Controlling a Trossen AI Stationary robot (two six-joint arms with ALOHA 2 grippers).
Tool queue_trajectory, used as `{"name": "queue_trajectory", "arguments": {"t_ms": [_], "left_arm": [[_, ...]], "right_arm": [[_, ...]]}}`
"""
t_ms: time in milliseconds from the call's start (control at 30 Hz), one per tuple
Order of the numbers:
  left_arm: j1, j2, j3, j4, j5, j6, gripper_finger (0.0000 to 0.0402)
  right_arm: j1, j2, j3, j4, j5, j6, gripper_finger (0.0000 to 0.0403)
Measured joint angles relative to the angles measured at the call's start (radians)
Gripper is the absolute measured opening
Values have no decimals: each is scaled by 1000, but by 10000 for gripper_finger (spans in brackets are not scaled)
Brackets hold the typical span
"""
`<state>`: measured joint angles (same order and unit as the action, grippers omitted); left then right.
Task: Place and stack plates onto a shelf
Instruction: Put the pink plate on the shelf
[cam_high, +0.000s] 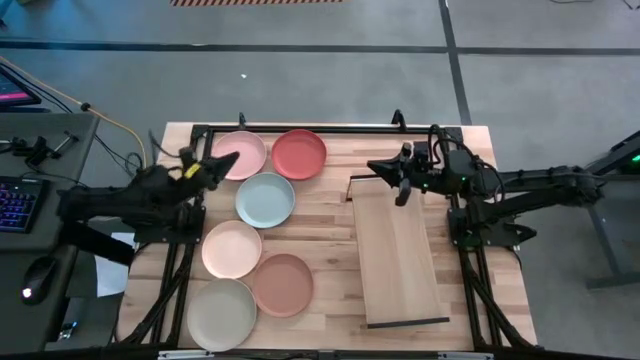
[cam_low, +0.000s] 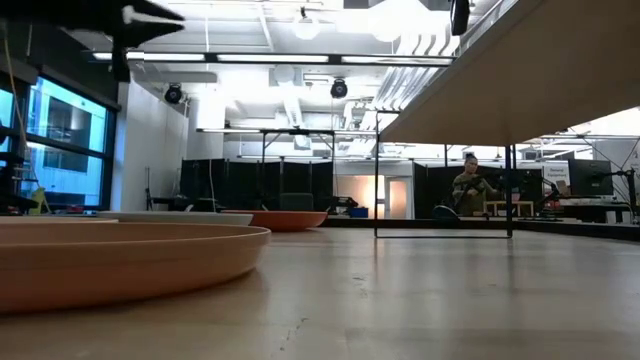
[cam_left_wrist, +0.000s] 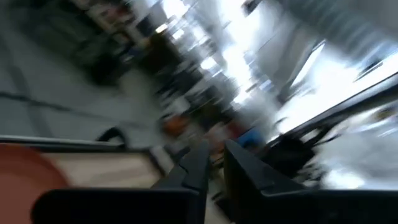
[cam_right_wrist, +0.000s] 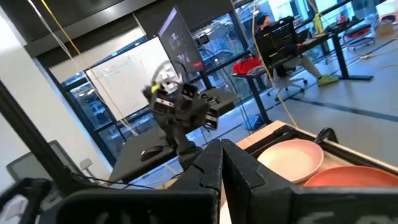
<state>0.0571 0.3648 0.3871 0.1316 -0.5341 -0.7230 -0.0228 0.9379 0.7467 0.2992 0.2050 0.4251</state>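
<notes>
left gripper (cam_high: 228, 160), fingers closed and empty, hovers beside the round matte pink plate (cam_high: 240, 154); right gripper (cam_high: 380, 167), also closed, hangs over the far end of the long light-wood shelf (cam_high: 395, 250); shelf bare, all six plates unstacked; the low and right wrist views each show a distant person (cam_low: 468, 190).

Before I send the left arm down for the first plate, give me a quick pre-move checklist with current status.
1. Shelf free of plates: ok, its board is bare.
2. All six plates on the table, none stacked: ok; pink plate, red plate, blue-grey plate, peach plate, terracotta plate, sage-cream plate.
3. Left pincer empty: ok, fingers closed, above the pink plate's edge.
4. Right pincer clear of the plates: ok, at the shelf's far end.
5. Left pincer's height above the plate: cannot tell.
</notes>
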Motion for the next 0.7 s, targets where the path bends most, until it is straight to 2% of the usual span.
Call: {"name": "queue_trajectory", "arguments": {"t_ms": [133, 267, 367, 533, 700], "left_arm": [[117, 158, 238, -424, 47, 0, 95], [274, 314, 422, -790, 186, 47, 129], [394, 433, 500, -1033, 312, 102, 145], [547, 636, 520, -1248, 487, 227, 155], [616, 845, 520, -1323, 500, 396, 155]], "right_arm": [[-21, 0, 0, -5, -3, -15, 0], [-37, 0, 0, -11, -8, -26, 0], [-45, 0, 0, -26, -26, -26, 0], [-45, 0, 0, -69, -33, -26, 0], [-45, 0, 0, -100, -33, -22, 0]]}}
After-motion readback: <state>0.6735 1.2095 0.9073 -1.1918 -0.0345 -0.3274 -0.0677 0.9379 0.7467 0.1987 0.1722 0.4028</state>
